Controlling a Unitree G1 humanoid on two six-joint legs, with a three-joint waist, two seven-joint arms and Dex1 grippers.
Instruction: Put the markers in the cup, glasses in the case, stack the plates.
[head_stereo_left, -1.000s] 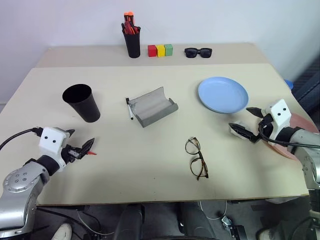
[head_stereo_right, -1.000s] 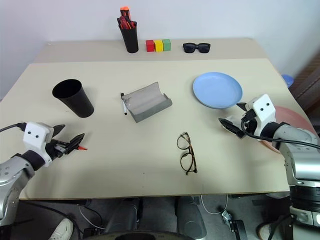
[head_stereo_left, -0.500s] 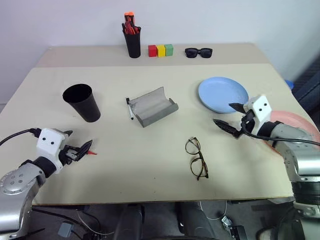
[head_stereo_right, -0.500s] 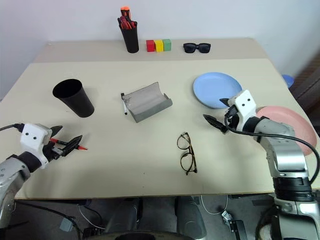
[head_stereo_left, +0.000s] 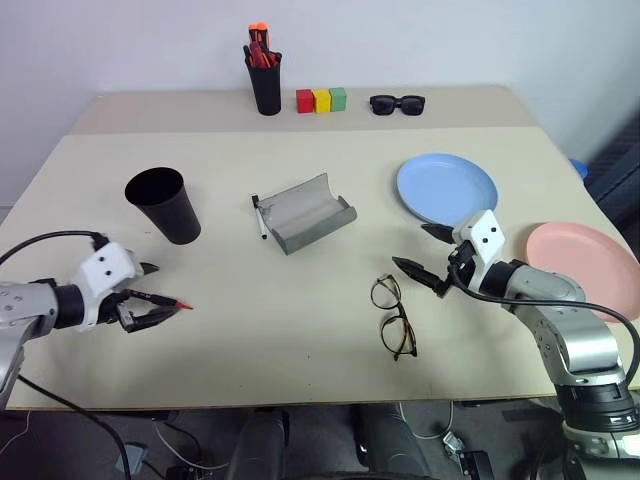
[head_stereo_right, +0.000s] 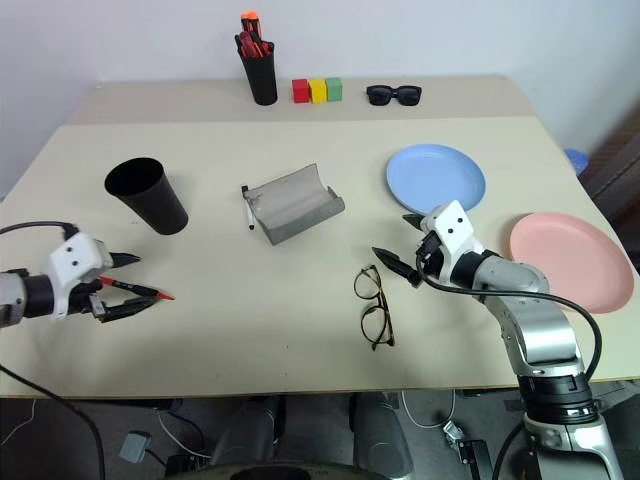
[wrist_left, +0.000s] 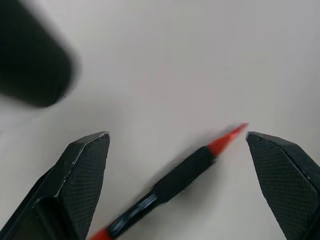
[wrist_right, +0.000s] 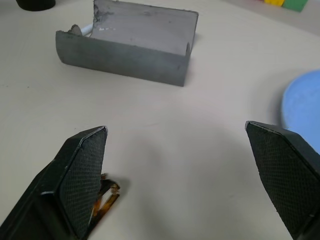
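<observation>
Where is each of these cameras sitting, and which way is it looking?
Left eye, right eye: on the head, looking forward and down over the table; both arms show, left gripper and right gripper open.
Left wrist: looks along its open fingers at the red-tipped marker lying between them.
Right wrist: looks past its fingers at the grey case, with the glasses at one finger.
Shared: the case, glasses and marker also show in the head views.

Beige table (head_stereo_left: 300, 320) with cup (head_stereo_left: 165, 207), case (head_stereo_left: 305, 215), glasses (head_stereo_left: 394, 317), plates (head_stereo_left: 446, 189).
</observation>
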